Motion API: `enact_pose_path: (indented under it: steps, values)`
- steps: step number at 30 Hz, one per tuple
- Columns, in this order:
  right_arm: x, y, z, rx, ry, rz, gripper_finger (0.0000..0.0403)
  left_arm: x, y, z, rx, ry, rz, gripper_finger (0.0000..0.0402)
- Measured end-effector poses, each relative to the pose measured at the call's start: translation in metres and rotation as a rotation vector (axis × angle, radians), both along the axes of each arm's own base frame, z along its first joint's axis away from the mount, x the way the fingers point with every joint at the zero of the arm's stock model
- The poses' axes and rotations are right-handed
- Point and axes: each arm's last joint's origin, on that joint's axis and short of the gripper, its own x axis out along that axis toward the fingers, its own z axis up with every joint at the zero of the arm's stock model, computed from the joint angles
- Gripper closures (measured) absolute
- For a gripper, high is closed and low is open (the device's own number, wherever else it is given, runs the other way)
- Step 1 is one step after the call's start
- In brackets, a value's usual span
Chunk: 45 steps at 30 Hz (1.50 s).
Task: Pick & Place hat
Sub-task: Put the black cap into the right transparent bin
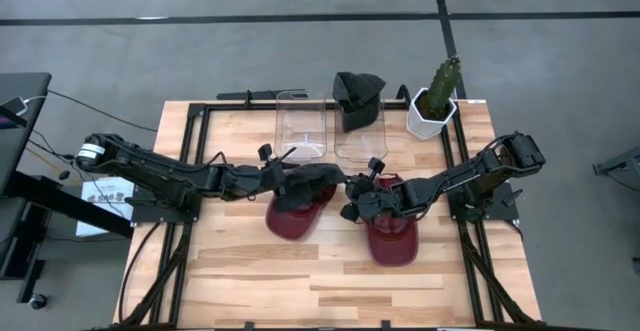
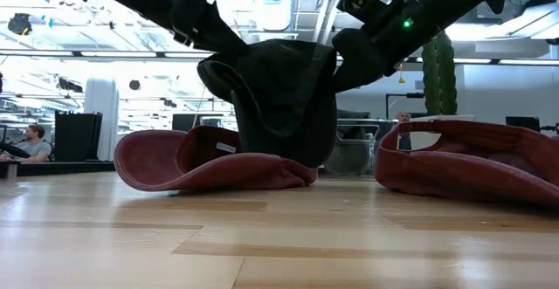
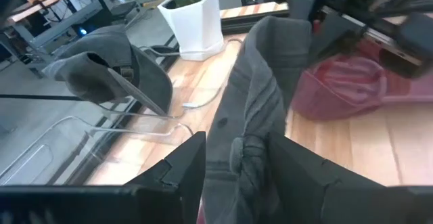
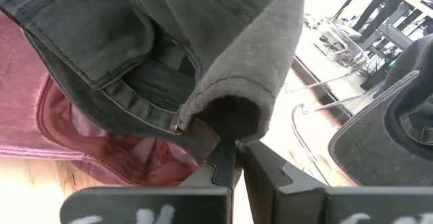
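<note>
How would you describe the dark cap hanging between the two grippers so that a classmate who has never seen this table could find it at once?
Start at the wooden table and find the two dark red caps near its middle. Over the left red cap hangs the dark grey cap, pinched by the right gripper while the left gripper closes on it. Unlike the other dark cap, which sits on a clear bin, this one is held off the table.

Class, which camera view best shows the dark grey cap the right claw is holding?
The low view: the dark grey cap hangs whole between the left claw and right claw, above a maroon cap. The high view shows it small, between the arms. Each wrist view shows its folded fabric close up.
</note>
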Motion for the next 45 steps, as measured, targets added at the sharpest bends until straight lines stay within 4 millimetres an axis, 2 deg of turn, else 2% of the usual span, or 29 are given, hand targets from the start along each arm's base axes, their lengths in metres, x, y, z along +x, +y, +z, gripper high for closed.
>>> enact_pose_path:
  steps: [7,11,20,26,31,36,45]
  values:
    - [0.0,0.0,0.0,0.001,-0.002,0.0,0.0396,0.001,0.019,0.001,0.0,-0.007,0.074,0.0258]
    - [0.0,0.0,0.0,0.0,-0.002,0.0,0.0396,0.002,0.025,0.001,-0.001,-0.013,0.098,0.0278]
    - [0.0,0.0,0.0,0.0,-0.001,0.0,0.0396,0.005,0.023,0.009,-0.042,-0.106,0.028,0.0382]
    - [0.0,0.0,0.0,0.0,-0.001,0.0,0.0396,0.006,0.023,0.011,-0.069,-0.13,0.026,0.0374]
    - [0.0,0.0,0.0,0.006,0.001,0.006,0.0394,0.006,0.023,0.011,-0.069,-0.129,0.025,0.0384]
    - [0.001,0.002,-0.001,0.036,0.011,0.05,0.0366,0.006,0.023,0.011,-0.069,-0.133,0.025,0.0382]
    - [-0.001,0.003,-0.002,0.024,0.049,0.078,0.0271,0.006,0.023,0.011,-0.069,-0.133,0.025,0.0381]
